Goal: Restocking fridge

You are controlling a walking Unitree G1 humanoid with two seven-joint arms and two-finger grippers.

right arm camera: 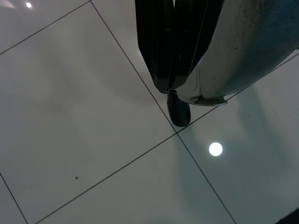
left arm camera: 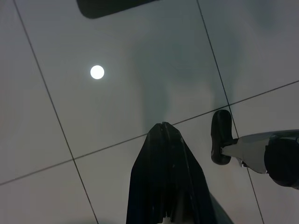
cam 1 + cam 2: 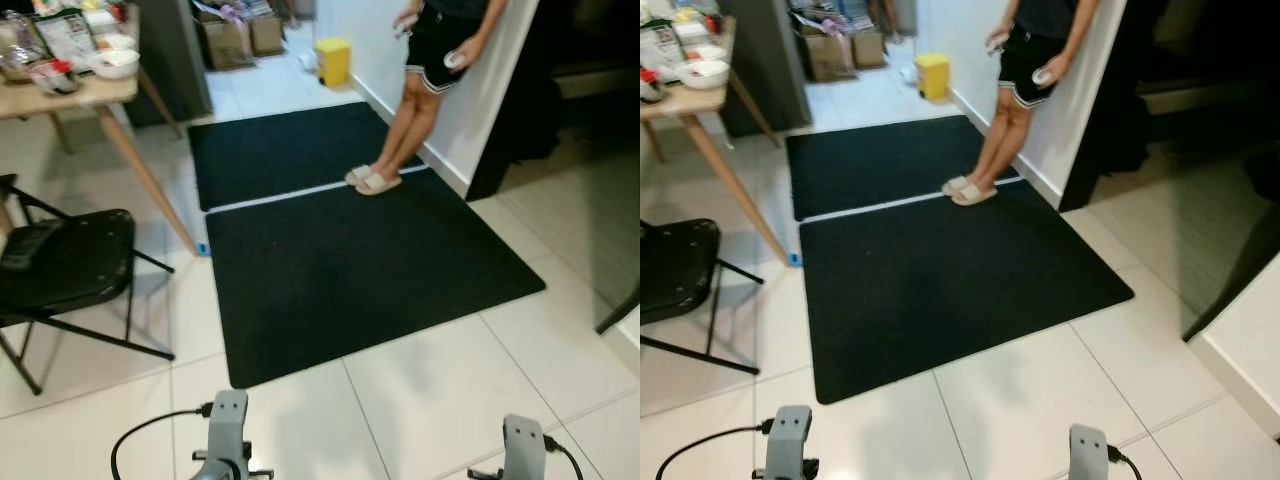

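Left eye view shows groceries on the surface (image 3: 95, 95) far left; both arms hang idle, left end effector (image 2: 163, 128) and right end effector (image 1: 169, 88) closed, empty. Walk there avoiding chair (image 3: 70, 260).

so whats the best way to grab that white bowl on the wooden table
Pinch the white bowl by its rim, coming down from above: it sits upright and open near the wooden table edge. Take the edge-facing side, since packets crowd behind it.
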